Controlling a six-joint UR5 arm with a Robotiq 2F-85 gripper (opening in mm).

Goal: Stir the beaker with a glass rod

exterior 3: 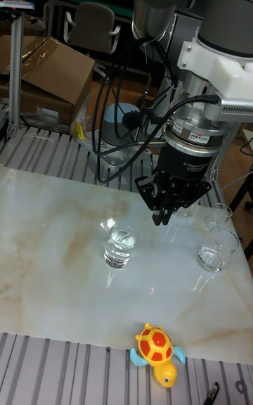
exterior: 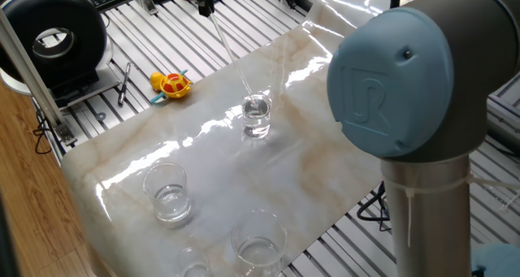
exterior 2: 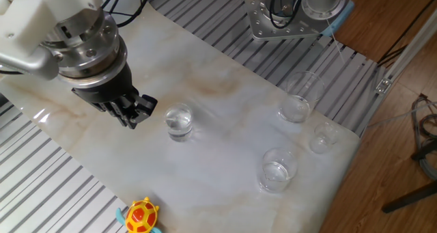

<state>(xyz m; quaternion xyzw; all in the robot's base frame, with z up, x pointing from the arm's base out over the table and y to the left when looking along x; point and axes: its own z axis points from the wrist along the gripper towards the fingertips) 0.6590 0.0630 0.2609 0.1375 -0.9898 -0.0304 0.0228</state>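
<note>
I see a cream marble-pattern sheet [exterior: 203, 147] with tan veins and white glare streaks, laid over a ribbed silver-grey table [exterior 2: 41, 185]. The beaker [exterior: 257, 117] is clear glass with clear liquid; the rod [exterior: 231, 56] is transparent, only a pale line against the sheet. The other beakers [exterior: 166, 192] are clear too. The toy turtle [exterior 3: 158, 351] is yellow with a red and orange shell and blue flippers. My gripper [exterior 3: 159, 216] is black under a silver metal ring; the arm's joint cap [exterior: 390, 82] is pale blue on a grey tube. I see a brown cardboard box [exterior 3: 49, 81] and a black round lamp [exterior: 53, 37].
</note>
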